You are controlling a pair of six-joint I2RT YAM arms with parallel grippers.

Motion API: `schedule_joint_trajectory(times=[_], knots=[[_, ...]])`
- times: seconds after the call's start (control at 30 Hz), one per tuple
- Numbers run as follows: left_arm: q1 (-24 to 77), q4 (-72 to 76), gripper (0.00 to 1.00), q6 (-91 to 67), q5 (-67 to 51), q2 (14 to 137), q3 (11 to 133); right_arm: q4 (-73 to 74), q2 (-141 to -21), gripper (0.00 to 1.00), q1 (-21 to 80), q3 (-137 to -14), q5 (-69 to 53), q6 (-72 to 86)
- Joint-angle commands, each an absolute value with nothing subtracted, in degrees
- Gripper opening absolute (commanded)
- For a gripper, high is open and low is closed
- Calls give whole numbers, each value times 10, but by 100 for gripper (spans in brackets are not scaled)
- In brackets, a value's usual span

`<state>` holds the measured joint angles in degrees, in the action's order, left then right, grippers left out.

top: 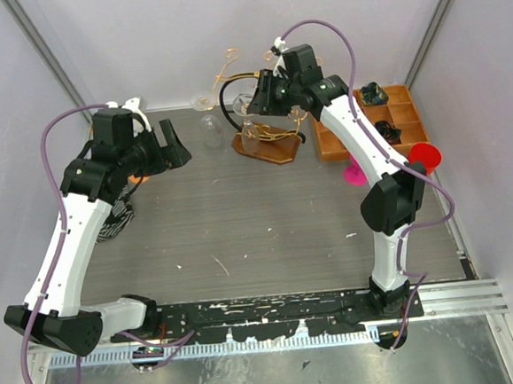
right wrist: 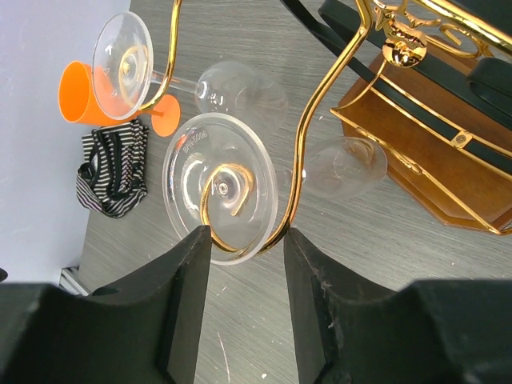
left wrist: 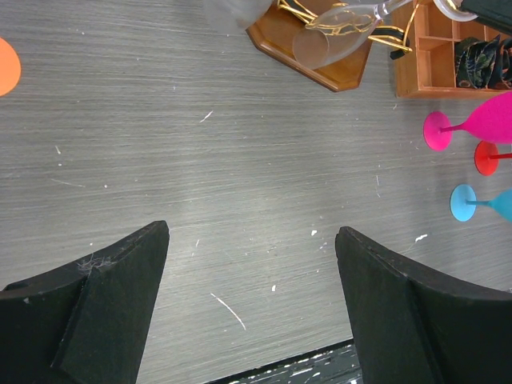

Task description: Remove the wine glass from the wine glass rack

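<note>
Looking down from above, you find the wine glass rack [top: 266, 147] at upper centre of the frame. Its brown wooden base rests on the grey worktop [top: 242, 229], and gold wire scrolls rise from it. Your right arm [top: 359, 139] reaches from lower right up to the rack, and the right jaws sit among its upper wires.

In the right wrist view, the wine glass [right wrist: 222, 188] hangs left of centre from a gold scrolled arm [right wrist: 312, 120]. Its round clear foot faces the camera, and its bowl lies to the right, toward the base. The right jaws stand partly apart at the bottom of that frame. The foot's lower rim and the wire show between their tips, but you cannot tell whether they touch either.

A second clear glass [right wrist: 122, 54] shows at upper left, with an orange cup [right wrist: 80, 92] and a striped cloth [right wrist: 112, 172] beyond it.

Your left arm [top: 64, 234] sits at the left of the overhead frame, and the left jaws gape wide above bare worktop. An orange compartmented tray [top: 406, 89] sits right of the rack, with a pink glass [top: 353, 174] just below it.
</note>
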<state>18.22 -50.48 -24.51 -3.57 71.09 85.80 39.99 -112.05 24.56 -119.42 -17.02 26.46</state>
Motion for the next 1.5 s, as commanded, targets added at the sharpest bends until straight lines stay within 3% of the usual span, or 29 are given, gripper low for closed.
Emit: schedule_joint_trajectory(times=[0.0, 0.5, 1.0, 1.17, 1.47], knots=[[184, -505, 92, -243, -45, 708, 854, 370, -1112, 45, 245, -1226, -164, 260], [184, -502, 92, -249, -55, 703, 841, 382, -1112, 52, 232, -1241, -158, 247], [184, -501, 92, -249, -57, 702, 838, 373, -1147, 51, 232, -1259, -191, 255], [184, -502, 93, -246, -54, 701, 839, 362, -1146, 47, 231, -1258, -201, 261], [184, -500, 92, -246, -58, 703, 838, 378, -1130, 48, 230, -1259, -161, 240]])
